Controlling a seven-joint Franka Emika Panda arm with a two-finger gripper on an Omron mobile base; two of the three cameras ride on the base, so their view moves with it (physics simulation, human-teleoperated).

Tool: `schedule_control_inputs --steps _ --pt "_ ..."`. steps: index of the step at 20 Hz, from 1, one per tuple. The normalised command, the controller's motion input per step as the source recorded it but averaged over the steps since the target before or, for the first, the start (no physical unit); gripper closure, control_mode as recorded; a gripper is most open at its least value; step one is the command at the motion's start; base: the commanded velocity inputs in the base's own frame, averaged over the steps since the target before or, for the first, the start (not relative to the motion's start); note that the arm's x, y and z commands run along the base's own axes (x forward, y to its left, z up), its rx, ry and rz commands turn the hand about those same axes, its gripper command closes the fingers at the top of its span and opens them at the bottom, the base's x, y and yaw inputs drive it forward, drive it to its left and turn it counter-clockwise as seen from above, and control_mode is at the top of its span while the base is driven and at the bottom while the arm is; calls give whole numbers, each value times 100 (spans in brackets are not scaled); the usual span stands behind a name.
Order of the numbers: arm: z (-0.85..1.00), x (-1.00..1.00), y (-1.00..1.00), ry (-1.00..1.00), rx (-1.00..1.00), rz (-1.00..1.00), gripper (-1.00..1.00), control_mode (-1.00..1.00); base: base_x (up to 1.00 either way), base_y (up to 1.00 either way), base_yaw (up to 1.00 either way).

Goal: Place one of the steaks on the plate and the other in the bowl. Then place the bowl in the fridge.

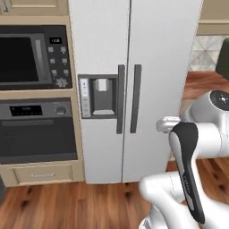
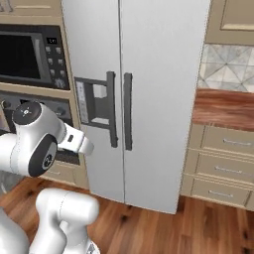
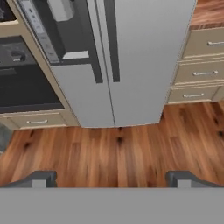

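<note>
Ahead of spread fingers [image 3: 112, 178]: fridge [image 3: 135, 65], doors closed.

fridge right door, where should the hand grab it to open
Grip the right door's dark vertical handle, about mid-height, coming straight at the fridge from the front. It is a long slim bar standing off the door beside the centre seam, so open fingers could close across it from the sides. The hand is open with nothing in it.
</note>
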Motion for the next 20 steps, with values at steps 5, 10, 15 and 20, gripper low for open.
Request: schedule_control_inputs --steps 5,10,15,20 --pt "0 0 0 0 0 0 -100 100 34 2 -23" --pt "0 0 0 0 0 0 -100 100 40 7 -1" --pt "0 0 0 0 0 0 -100 100 57 4 0" --pt "0 0 0 0 0 0 -100 100 7 12 -9"
